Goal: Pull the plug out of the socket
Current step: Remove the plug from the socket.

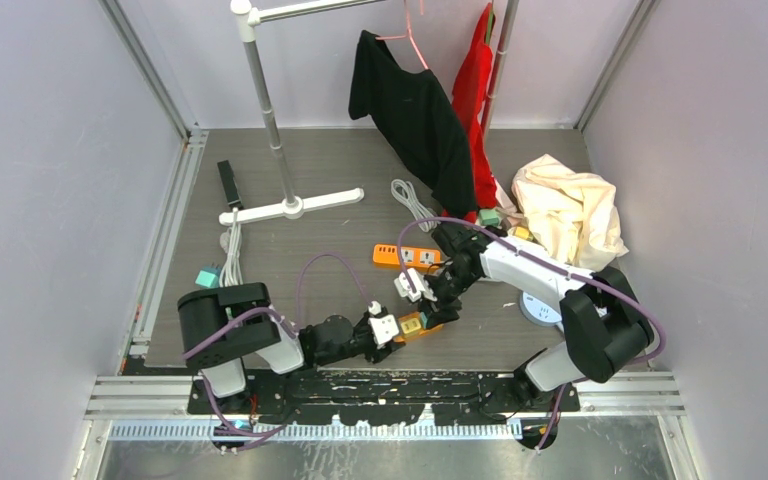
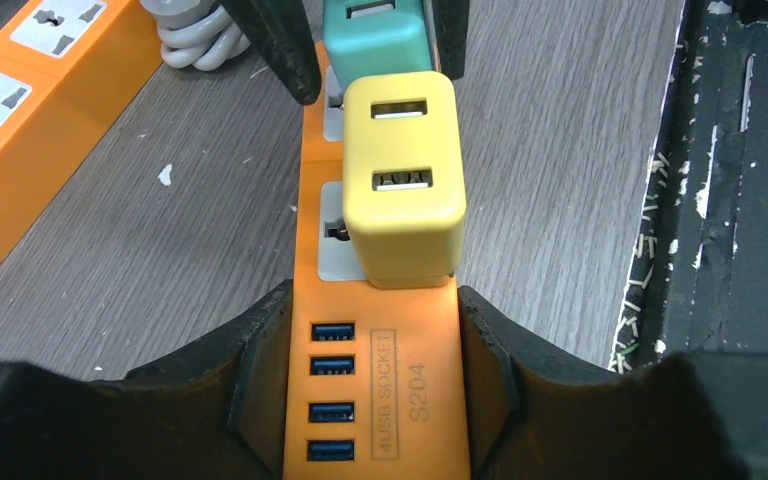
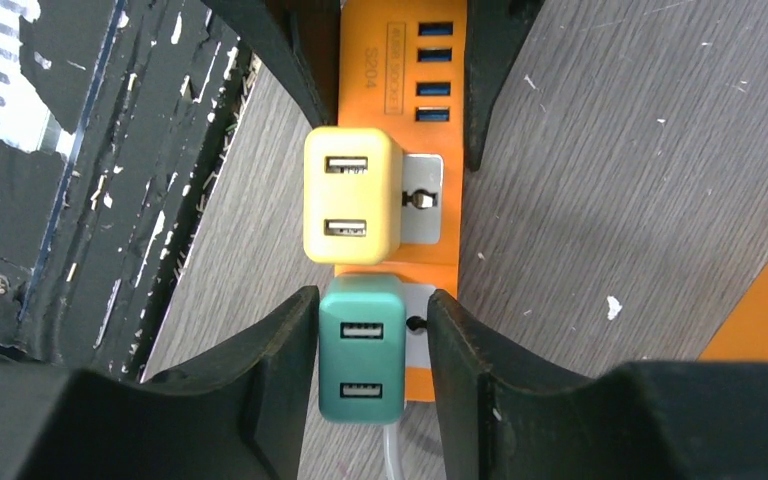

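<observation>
An orange power strip point(image 2: 380, 400) with several blue USB ports lies on the grey table near the front edge point(image 1: 415, 324). A yellow plug point(image 2: 403, 180) and a teal plug point(image 2: 375, 35) sit in its sockets. My left gripper point(image 2: 375, 390) is shut on the strip's USB end. My right gripper point(image 3: 372, 350) is open and straddles the teal plug point(image 3: 362, 345). Its left finger is against the plug and a gap remains on the right. The yellow plug point(image 3: 352, 195) stands just beyond. In the top view the two grippers, left point(image 1: 397, 330) and right point(image 1: 428, 298), nearly meet.
A second orange power strip point(image 1: 407, 256) lies behind, with a coiled grey cable point(image 1: 410, 200). A white rack stand point(image 1: 290, 205), a black garment point(image 1: 415, 115), a red garment point(image 1: 475, 90) and a cream cloth point(image 1: 570, 210) are at the back. The black base plate point(image 2: 740, 170) borders the table's front edge.
</observation>
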Robot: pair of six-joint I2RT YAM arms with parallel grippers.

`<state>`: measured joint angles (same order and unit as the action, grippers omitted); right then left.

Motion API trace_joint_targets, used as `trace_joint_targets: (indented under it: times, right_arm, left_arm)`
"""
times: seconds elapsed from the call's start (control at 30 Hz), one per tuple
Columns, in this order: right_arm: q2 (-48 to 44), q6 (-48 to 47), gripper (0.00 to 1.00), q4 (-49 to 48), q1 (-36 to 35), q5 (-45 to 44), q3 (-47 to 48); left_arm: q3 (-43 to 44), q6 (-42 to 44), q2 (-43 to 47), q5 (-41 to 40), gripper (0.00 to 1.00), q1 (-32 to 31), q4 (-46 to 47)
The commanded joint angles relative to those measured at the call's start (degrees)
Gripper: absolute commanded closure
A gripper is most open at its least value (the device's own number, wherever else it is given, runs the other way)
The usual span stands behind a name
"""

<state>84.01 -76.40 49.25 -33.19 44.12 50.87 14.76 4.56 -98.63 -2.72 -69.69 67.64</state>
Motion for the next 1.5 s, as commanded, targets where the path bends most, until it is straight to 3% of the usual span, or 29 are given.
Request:
trace_joint_targets:
  times: [0.0, 0.07, 0.23, 0.43, 0.6, 0.8, 1.13, 1.47]
  right_arm:
    - [-1.2, -1.1, 0.50, 0.0, 0.1, 3.2, 0.7]
    - [-1.0, -1.5, 0.55, 0.9, 0.1, 2.8, 1.1]
    - [-1.5, -2.9, 0.81, 4.5, 1.9, 1.2, 3.3]
    - [-3.4, -6.3, 0.91, 9.5, 8.0, 4.3, 4.4]
    - [-2.3, -9.1, 0.98, 13.0, 8.4, 10.1, 4.7]
    - [-2.6, -1.0, 0.99, 4.5, 0.8, 8.2, 2.9]
    - [-2.9, 0.1, 0.99, 3.0, 0.7, 4.3, 2.9]
    - [-7.0, -3.7, 0.99, 11.9, 11.9, 10.1, 6.7]
  left_arm:
    - [0.3, -0.1, -3.2, -1.3, 1.00, -0.1, 7.8]
    - [0.1, -0.1, -4.0, -1.3, 1.00, -0.1, 8.9]
    - [-0.3, -0.3, -4.3, -2.0, 1.00, 0.0, 9.5]
    - [0.1, -0.7, -4.9, -2.2, 1.00, 0.3, 9.4]
    - [0.4, -1.1, -5.3, -1.2, 1.00, 0.8, 9.2]
    - [1.5, -1.3, -5.6, -0.3, 1.00, 1.0, 7.4]
    - [2.5, -2.2, -6.1, 1.5, 1.00, 1.9, 5.6]
    - [2.1, -2.4, -6.1, 2.1, 1.00, 2.3, 6.5]
